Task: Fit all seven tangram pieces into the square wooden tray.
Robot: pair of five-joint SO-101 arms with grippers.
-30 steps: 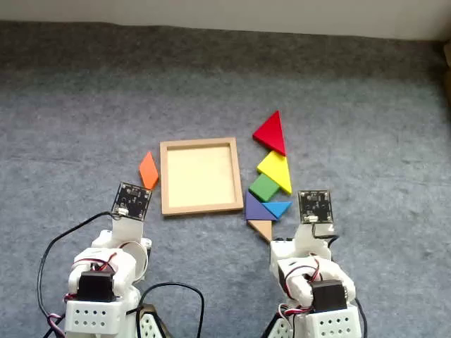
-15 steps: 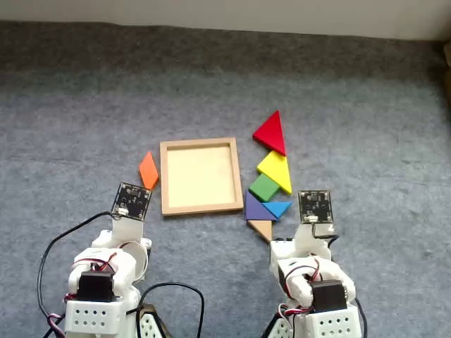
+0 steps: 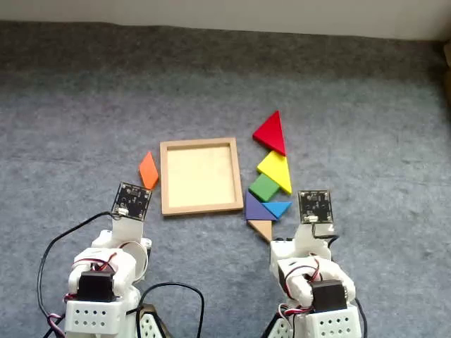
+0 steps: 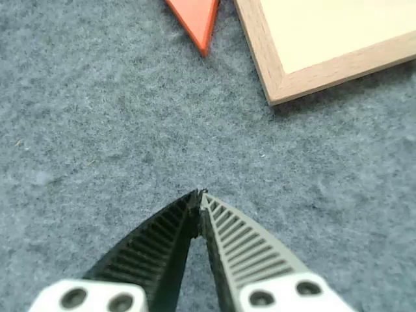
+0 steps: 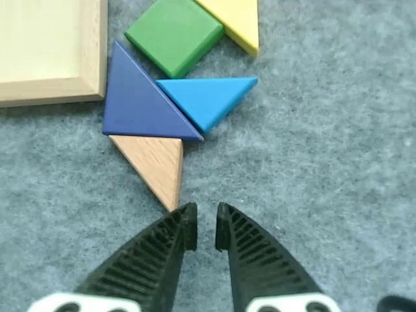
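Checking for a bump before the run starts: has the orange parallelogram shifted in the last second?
No. The orange parallelogram lies just as close to the wooden tray's left rim in the high view as before.

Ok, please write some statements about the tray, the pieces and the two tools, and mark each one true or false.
1. The wooden tray holds no piece. True.
2. The orange piece lies on the same side of the tray as the red triangle. False: they lie on opposite sides.
3. The left tool is shut. True.
4. The right tool grips the tan triangle. False: it holds nothing; its jaws stand slightly apart near that triangle's tip.
5. The dark blue triangle touches the light blue triangle. True.
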